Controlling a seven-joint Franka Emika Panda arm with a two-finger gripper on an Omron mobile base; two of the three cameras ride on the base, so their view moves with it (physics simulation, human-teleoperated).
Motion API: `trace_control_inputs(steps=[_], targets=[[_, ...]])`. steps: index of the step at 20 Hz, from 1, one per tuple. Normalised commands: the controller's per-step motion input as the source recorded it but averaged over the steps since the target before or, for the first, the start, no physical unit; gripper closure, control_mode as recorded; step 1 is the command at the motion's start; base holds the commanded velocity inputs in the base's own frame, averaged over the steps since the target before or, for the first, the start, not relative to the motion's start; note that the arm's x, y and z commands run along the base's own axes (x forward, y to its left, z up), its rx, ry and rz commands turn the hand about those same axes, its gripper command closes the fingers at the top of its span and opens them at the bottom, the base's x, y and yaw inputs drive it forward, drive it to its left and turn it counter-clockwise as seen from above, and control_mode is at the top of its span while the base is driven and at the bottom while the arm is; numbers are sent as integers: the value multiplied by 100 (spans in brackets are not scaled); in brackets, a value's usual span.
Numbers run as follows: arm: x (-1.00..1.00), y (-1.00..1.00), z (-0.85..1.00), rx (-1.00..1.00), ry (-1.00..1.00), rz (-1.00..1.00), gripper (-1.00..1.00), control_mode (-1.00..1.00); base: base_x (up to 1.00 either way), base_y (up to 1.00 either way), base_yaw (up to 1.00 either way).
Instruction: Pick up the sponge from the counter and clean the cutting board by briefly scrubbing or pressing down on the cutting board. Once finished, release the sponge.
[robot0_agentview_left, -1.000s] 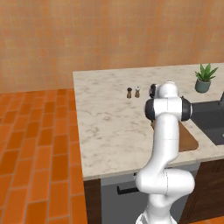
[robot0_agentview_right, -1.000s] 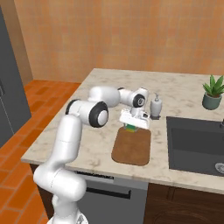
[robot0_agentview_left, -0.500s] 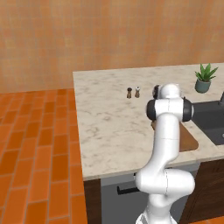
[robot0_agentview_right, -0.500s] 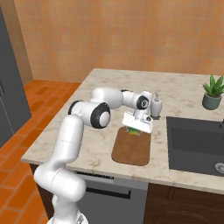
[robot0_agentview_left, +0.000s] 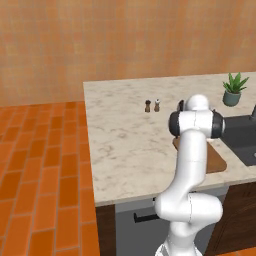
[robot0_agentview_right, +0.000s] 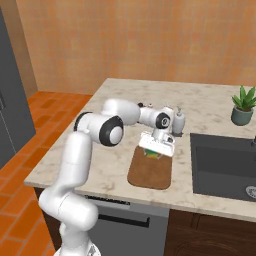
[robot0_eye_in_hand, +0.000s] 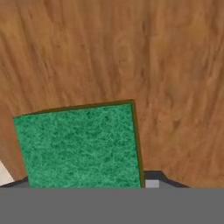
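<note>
The gripper (robot0_agentview_right: 156, 150) is hanging low over the far end of the board (robot0_agentview_right: 150, 170), pointing down at it. The sponge (robot0_eye_in_hand: 78, 146) is sitting directly under the hand, green face up, over the wood of the board (robot0_eye_in_hand: 166, 65); in the right base view it is showing as a green sliver (robot0_agentview_right: 152, 153) beneath the white hand. One dark fingertip (robot0_eye_in_hand: 153, 178) is lying against the sponge's edge, so the jaws appear to be clamping it, and the second finger is showing on the other side of the block. The board is lying on the counter (robot0_agentview_right: 105, 145) just beside the sink (robot0_agentview_right: 225, 165). A soap bottle (robot0_agentview_right: 178, 122) is standing near the board's far end. A plant (robot0_agentview_right: 243, 105) and two shakers (robot0_agentview_left: 152, 105) are standing farther back.
</note>
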Motion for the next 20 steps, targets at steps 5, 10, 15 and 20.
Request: trace_control_inputs(steps=[5, 10, 15, 20], targets=[[-92, -4, -29, 0, 0, 0, 100, -100, 0, 0, 0], [-100, -7, -32, 0, 0, 0, 100, -100, 0, 0, 0], [-100, 0, -19, 0, 0, 0, 100, -100, 0, 0, 0], [-100, 0, -18, 1, 0, 0, 100, -100, 0, 0, 0]])
